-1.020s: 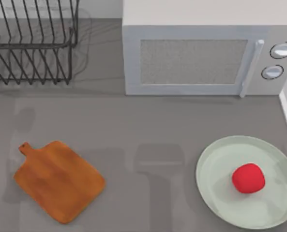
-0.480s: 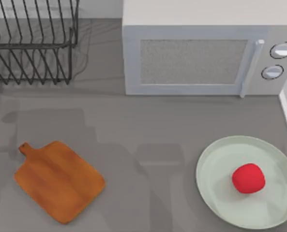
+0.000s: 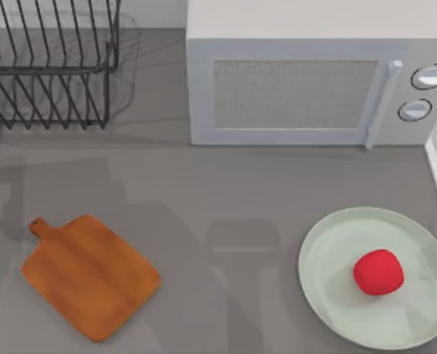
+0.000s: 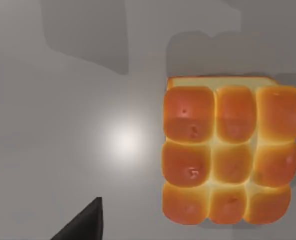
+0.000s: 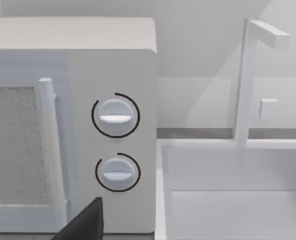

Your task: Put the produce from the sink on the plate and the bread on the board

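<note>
On the plate (image 3: 329,302) at the near right the produce (image 3: 378,272) already sits, while the board (image 3: 90,276) at near left lies bare and the bread (image 4: 227,154) waits below the left gripper, whose grip I cannot tell.

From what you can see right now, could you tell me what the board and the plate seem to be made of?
The board looks like wood: orange-brown, matte, with streaky grain. The plate looks like glazed ceramic, possibly plastic: pale mint, smooth, faintly glossy, raised rim.
</note>
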`<state>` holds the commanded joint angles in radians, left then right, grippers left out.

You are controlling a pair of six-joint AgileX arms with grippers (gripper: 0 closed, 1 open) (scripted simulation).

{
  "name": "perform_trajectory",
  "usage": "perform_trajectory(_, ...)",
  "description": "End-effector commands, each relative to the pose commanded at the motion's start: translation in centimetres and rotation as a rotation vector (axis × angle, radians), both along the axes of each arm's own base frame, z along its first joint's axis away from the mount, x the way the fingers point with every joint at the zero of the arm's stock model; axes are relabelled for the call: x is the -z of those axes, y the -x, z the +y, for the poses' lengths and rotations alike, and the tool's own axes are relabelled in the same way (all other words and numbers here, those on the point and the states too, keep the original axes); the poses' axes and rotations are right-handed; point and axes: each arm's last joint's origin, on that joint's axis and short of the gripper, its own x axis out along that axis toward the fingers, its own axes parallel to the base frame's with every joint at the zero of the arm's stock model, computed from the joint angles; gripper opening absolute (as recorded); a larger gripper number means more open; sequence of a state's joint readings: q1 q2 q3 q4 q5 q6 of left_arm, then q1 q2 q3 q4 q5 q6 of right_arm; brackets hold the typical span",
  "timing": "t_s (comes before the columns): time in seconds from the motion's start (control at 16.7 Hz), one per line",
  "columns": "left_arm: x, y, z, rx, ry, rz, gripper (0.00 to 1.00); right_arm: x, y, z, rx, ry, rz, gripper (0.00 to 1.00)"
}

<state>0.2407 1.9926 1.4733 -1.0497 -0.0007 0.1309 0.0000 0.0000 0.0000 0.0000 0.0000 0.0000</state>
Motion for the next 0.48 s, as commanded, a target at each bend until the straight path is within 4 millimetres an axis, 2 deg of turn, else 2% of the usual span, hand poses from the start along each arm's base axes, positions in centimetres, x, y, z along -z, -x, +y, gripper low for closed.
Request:
perform_trajectory(0.18,1.3,0.0,0.1,-0.005,0.001,0.005,1.0,0.0,0.0,0.0,0.0,0.0,0.0,1.0)
perform_trajectory(0.48,6.0,-0.1,0.2,-0.005,-0.001,-0.004,1.0,0.0,0.0,0.0,0.0,0.0,0.0,1.0)
